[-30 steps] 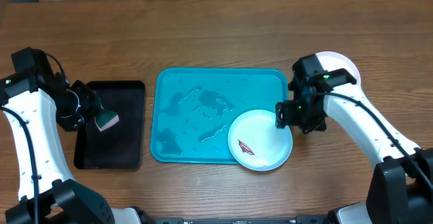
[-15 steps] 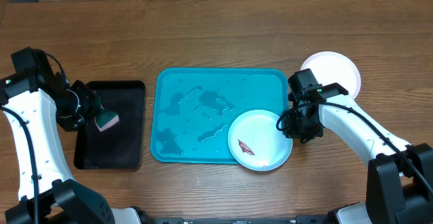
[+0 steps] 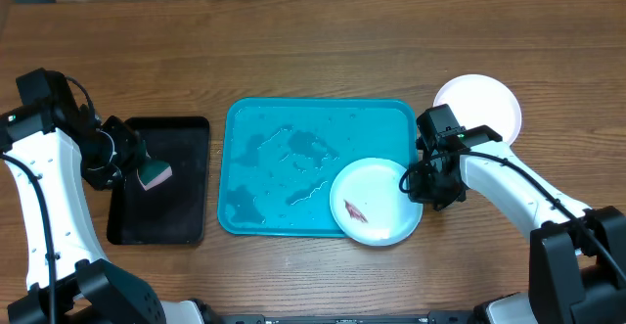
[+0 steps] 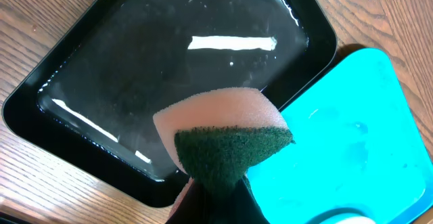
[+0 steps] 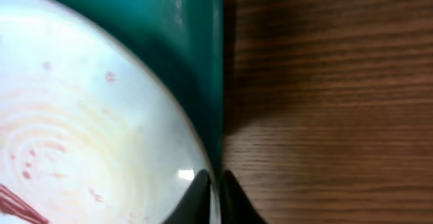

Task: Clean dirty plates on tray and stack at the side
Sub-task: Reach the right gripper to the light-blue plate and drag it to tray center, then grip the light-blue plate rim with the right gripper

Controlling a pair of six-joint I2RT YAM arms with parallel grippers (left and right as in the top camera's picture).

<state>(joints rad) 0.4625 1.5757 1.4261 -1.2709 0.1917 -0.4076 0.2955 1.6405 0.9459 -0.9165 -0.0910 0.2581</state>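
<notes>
Swinging back and down from the far right of the table, the right arm has uncovered a clean white plate [image 3: 479, 105] lying on the wooden table [image 3: 323, 50] beside the tray, and the right gripper [image 3: 421, 181] has drawn its jaws from wide apart to almost together on the right rim of the dirty plate [image 3: 377, 195]. That plate is white and sits in the near right corner of the turquoise tray [image 3: 279, 182], partly overhanging the tray's rim, with a small reddish-brown smear [image 3: 354, 210] left of its centre. The right wrist view shows the two dark fingertips straddling the thin lip where plate and tray rim meet, so this reads as a pinch on the edge, most likely to pick up the plate and move it into the middle of the tray. On the other side, the left gripper [image 3: 140, 170] is clamped on a sponge [image 3: 154, 175], pink foam with a dark green scouring face, and hangs over the wet black tray [image 3: 181, 211], probably parked there so drips land in it. Sponge and dirty plate are well apart, with the left part of the turquoise tray between them. Only one plate shows at the side; scrubbing the pinched one is not yet begun.
</notes>
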